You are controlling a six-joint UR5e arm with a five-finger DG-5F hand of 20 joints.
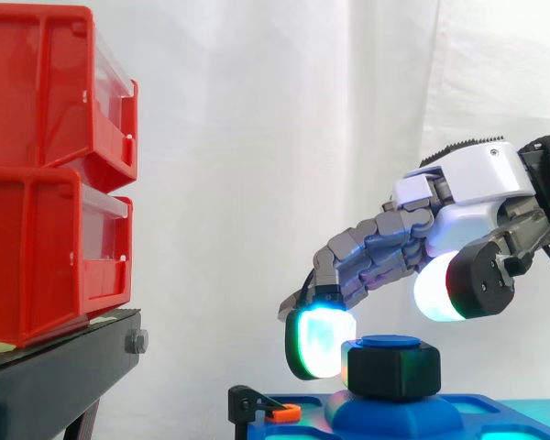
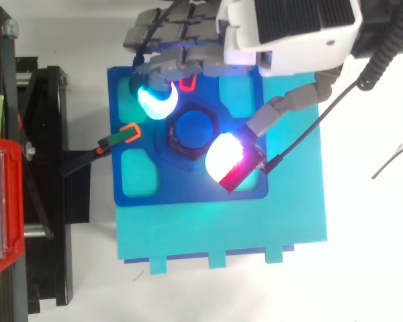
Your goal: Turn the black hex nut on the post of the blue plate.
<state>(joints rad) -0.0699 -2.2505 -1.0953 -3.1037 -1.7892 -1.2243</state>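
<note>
The black hex nut (image 1: 392, 367) sits on the blue post (image 2: 193, 131) at the middle of the blue plate (image 2: 188, 191). My hand (image 1: 467, 183) reaches in from the right and hovers over the post with its fingers loosely bent. A cyan-glowing fingertip (image 1: 316, 344) hangs level with the nut, just to its left, close to one flat. The thumb pad (image 1: 437, 286), glowing white and red, is above and to the right of the nut, clear of it. In the top view the fingertip (image 2: 158, 100) and the thumb pad (image 2: 225, 157) lie on opposite sides of the nut (image 2: 176, 146).
Two stacked red bins (image 1: 46, 165) stand on a black stand (image 1: 55, 367) at the left. A black clamp with an orange tip (image 2: 124, 134) reaches onto the plate's left edge. The plate rests on a turquoise base (image 2: 255, 228).
</note>
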